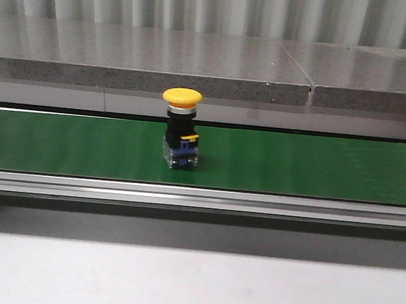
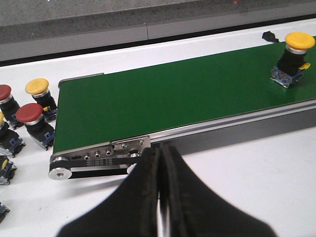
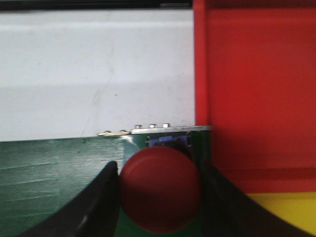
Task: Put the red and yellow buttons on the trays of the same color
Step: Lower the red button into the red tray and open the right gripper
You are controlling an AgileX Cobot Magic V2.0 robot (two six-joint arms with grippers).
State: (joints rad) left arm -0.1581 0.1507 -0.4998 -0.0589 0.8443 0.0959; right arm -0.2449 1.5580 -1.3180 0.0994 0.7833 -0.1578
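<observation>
1. one yellow button (image 1: pixel 180 127) stands upright on the green belt (image 1: pixel 317 166) in the front view, just past centre toward 12 o'clock; no arm shows there.
2. in the left wrist view the same button (image 2: pixel 294 57) sits at 2 o'clock on the belt (image 2: pixel 163 98), well apart from the left gripper (image 2: pixel 160 197), whose fingers are pressed together with nothing between them, over the white table (image 2: pixel 256 168).
3. off the belt's end, at 9 o'clock in that view, spare buttons stand on the table: a yellow one (image 2: pixel 38 93) and two red ones (image 2: pixel 33 121) (image 2: pixel 7 101), close together.
4. in the right wrist view the right gripper (image 3: pixel 159 190) has a red button (image 3: pixel 160 187) between its fingers, touching both sides, above the belt's end (image 3: pixel 54 173).
5. just beside it, at 3 o'clock, lies the red tray (image 3: pixel 256 89); a yellow tray (image 3: pixel 284 212) shows at 5 o'clock.
</observation>
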